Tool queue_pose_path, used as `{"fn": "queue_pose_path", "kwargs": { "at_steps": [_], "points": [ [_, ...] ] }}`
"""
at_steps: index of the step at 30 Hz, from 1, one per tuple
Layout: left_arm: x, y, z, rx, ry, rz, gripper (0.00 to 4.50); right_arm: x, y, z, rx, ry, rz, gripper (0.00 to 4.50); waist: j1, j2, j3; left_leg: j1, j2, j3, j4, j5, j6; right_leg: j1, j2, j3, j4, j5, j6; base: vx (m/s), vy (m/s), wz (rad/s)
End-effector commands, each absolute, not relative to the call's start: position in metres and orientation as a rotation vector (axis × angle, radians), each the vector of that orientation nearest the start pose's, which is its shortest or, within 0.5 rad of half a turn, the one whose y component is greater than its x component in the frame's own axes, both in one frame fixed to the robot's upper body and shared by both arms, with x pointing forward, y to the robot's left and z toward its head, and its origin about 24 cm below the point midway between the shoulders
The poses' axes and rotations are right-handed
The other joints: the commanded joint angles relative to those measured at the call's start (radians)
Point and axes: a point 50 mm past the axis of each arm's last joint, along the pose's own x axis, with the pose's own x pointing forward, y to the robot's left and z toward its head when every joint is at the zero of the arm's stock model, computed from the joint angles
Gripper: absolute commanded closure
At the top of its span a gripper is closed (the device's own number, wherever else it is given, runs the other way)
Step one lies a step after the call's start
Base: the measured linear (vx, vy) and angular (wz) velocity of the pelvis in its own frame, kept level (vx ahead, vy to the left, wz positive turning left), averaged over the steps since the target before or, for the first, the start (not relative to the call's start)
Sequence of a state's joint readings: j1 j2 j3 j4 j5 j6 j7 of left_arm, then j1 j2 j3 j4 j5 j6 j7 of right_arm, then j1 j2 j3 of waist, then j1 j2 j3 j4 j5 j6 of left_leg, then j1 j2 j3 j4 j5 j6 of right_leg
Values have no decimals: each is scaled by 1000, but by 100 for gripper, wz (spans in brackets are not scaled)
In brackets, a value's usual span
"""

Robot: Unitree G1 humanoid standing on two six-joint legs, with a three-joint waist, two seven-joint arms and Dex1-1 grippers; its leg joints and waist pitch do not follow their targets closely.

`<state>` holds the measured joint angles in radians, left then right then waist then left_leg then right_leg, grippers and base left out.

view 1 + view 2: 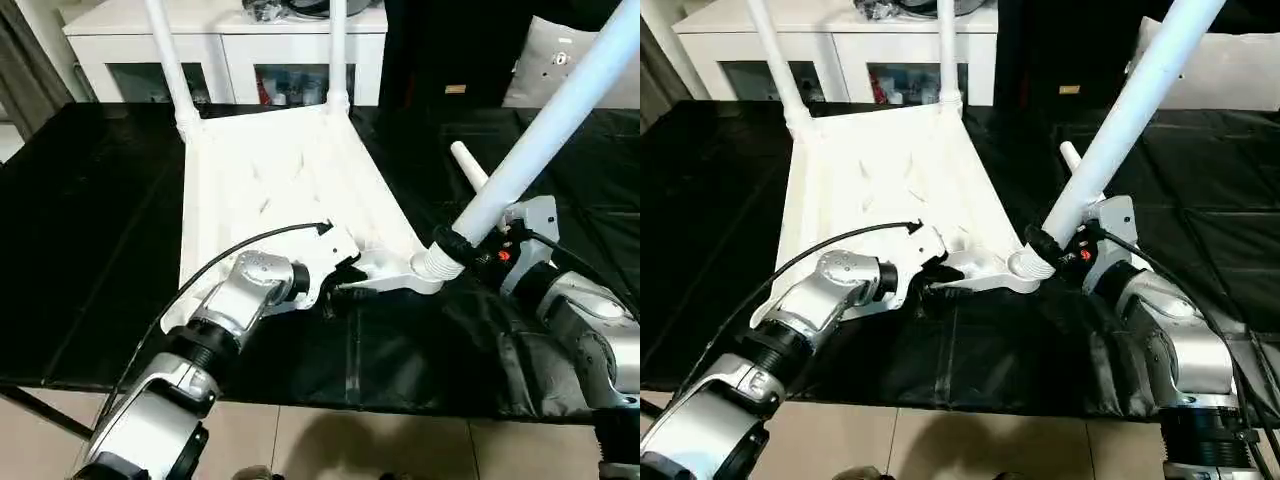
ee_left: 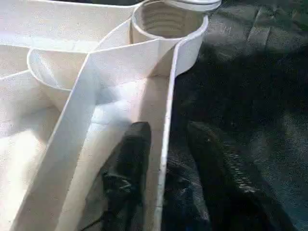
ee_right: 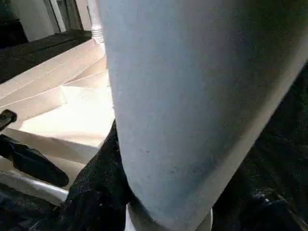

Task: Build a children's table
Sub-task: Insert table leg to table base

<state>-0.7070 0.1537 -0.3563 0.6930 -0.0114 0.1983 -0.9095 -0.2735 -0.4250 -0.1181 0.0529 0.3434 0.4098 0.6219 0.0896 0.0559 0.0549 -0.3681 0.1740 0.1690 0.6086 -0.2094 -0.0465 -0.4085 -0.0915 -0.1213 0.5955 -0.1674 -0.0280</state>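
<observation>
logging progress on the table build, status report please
Left pincer straddling rim of table top. Right pincer shut on leg, its base at corner socket. Two legs already standing. Spare leg lying alongside.

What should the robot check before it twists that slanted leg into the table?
1. Left gripper steadying the table top: ok, one finger sits inside the edge wall and one outside it.
2. Right gripper holding the leg: ok, black fingers wrap its lower end.
3. Leg's end over the near corner socket: ok, it meets the socket.
4. Leg standing straight: not ok, it leans well to the right.
5. Threads caught: cannot tell, the joint is hidden.
6. Two far legs in their sockets: ok, both stand upright.
</observation>
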Motion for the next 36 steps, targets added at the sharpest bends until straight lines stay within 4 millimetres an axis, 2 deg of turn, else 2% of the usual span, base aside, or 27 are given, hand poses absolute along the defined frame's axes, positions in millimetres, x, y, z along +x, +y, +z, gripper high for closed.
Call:
{"fn": "queue_pose_path", "kwargs": {
  "at_steps": [1,2,5,9,15,16,17,19,22,23,26,29,30,31,33,34,36],
  "points": [
    [333,61,51,367,410,-1200,318,295,-211,101,-16,135,564,263,2,-30,-80,-3,42,-13,-56,-27,122,72,-66,55,-77,-242,-134,0,0,0],
    [334,60,51,371,410,-1198,336,295,-211,101,-17,136,565,263,2,-29,-81,-3,43,-13,-56,-22,123,72,-68,55,-75,-235,-136,0,0,0],
    [336,60,51,385,414,-1197,344,295,-210,101,-18,139,571,263,3,-28,-81,-4,43,-13,-54,-15,128,72,-68,55,-73,-220,-143,0,0,0],
    [337,61,51,394,422,-1198,384,295,-208,102,-17,138,578,263,3,-27,-80,-3,43,-13,-56,-25,126,72,-68,54,-76,-237,-140,0,0,0],
    [339,75,50,343,444,-1185,434,295,-207,105,-13,131,591,263,1,-28,-81,-3,43,-13,-56,-32,122,73,-69,54,-76,-245,-143,0,0,0],
    [338,80,49,339,448,-1178,434,295,-207,105,-13,131,592,263,0,-33,-80,-4,43,-13,-57,-32,122,73,-69,54,-76,-246,-142,0,0,0],
    [338,85,48,341,453,-1170,447,295,-206,105,-13,131,595,263,0,-30,-81,-5,44,-14,-57,-28,121,74,-70,54,-73,-242,-144,0,0,0],
    [335,98,47,352,460,-1154,450,294,-205,104,-11,134,604,263,-4,-33,-82,-7,47,-16,-57,-19,124,76,-71,55,-68,-221,-151,0,0,0],
    [326,108,47,373,459,-1178,450,294,-202,104,-8,136,621,263,-19,-30,-80,-8,46,-15,-57,-24,128,74,-70,55,-67,-219,-159,0,0,0],
    [322,112,47,382,463,-1194,450,294,-202,103,-7,137,629,263,-25,-29,-81,-8,50,-17,-58,-26,125,76,-73,56,-63,-215,-165,0,0,0],
    [311,120,48,398,475,-1211,450,293,-199,103,-5,141,647,263,-37,-24,-75,-1,50,-13,-60,-57,117,67,-68,56,-71,-253,-169,0,0,0],
    [307,124,52,414,472,-1201,450,293,-197,103,-4,143,666,263,-38,-22,-73,-1,51,-14,-62,-75,101,68,-67,58,-74,-284,-161,0,0,0],
    [306,124,53,416,469,-1200,450,293,-196,103,-4,142,671,263,-37,-34,-72,-3,51,-14,-63,-73,100,70,-69,58,-70,-284,-160,0,0,0],
    [306,124,53,417,466,-1201,450,293,-195,103,-4,142,673,263,-37,-30,-72,-2,50,-14,-63,-73,100,68,-69,58,-72,-291,-157,0,0,0],
    [302,121,58,423,426,-1224,450,293,-193,104,-3,142,687,263,-37,-29,-73,-1,52,-14,-63,-72,96,67,-69,59,-72,-287,-155,0,0,0],
    [301,119,60,422,411,-1234,450,293,-192,104,-3,142,689,263,-38,-35,-73,-1,52,-14,-63,-66,96,67,-68,60,-70,-274,-157,0,0,0],
    [300,111,61,430,368,-1258,450,294,-191,104,-3,140,690,263,-37,-32,-74,0,50,-13,-62,-56,102,65,-66,61,-68,-246,-163,0,0,0]
  ]
}}
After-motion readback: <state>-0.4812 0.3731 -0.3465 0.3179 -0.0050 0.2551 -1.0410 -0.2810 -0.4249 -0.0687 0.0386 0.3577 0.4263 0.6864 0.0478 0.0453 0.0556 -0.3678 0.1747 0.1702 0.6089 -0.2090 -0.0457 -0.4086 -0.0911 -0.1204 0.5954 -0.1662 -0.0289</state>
